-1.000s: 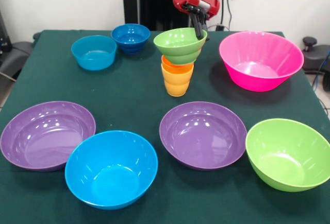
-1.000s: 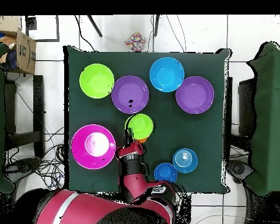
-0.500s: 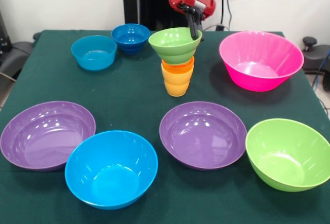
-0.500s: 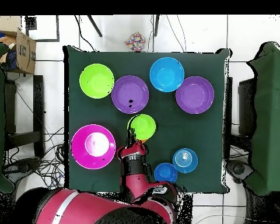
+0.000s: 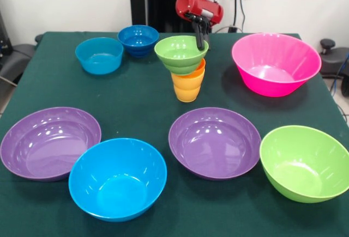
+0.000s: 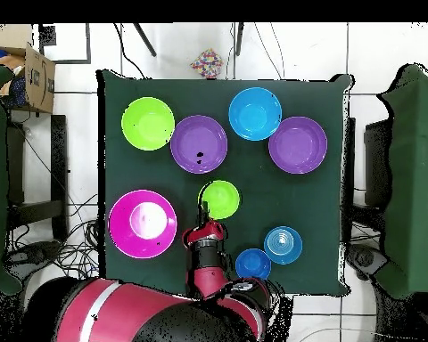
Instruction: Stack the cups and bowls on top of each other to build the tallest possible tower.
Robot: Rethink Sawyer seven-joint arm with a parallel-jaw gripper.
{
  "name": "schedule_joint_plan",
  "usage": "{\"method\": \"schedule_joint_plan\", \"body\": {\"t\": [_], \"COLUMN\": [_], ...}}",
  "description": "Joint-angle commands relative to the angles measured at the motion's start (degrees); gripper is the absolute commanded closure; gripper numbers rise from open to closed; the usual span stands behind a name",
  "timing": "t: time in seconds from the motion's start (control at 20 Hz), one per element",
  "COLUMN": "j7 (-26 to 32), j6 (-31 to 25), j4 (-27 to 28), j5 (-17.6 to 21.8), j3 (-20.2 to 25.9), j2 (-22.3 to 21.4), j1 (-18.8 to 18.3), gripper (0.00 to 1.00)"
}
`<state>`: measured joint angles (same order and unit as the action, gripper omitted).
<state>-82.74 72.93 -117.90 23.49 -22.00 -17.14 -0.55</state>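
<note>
The orange cup (image 5: 192,71) sits nested in the yellow-orange cup (image 5: 187,89) at the table's middle back. The small green bowl (image 5: 179,52) is on top of them, off-centre to the left and slightly tilted. My gripper (image 5: 199,42) is shut on this bowl's right rim. In the overhead view the green bowl (image 6: 221,198) hides the cups, and the gripper (image 6: 202,212) is at its lower left edge. The light blue bowl (image 5: 99,55) and the dark blue bowl (image 5: 138,40) stand apart at the back left.
The large pink bowl (image 5: 275,64) stands right of the stack. In front lie two purple bowls (image 5: 50,141) (image 5: 214,141), a large blue bowl (image 5: 117,178) and a large green bowl (image 5: 304,162). A cardboard box (image 6: 30,76) stands off the table.
My gripper has carried the small green bowl leftward in the front view, from about over the middle of the cups to left of their centre, and a little lower onto them.
</note>
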Motion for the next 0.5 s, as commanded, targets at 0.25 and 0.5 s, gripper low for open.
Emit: {"method": "schedule_joint_plan", "body": {"t": [0.25, 0.5], "j7": [-5.9, -6.0], "j6": [-8.3, -7.2], "j4": [5.6, 5.1], "j5": [-1.5, -2.0], "j3": [3.5, 3.2], "j2": [3.8, 4.1], "j1": [1.7, 2.1], "gripper": [1.0, 1.0]}}
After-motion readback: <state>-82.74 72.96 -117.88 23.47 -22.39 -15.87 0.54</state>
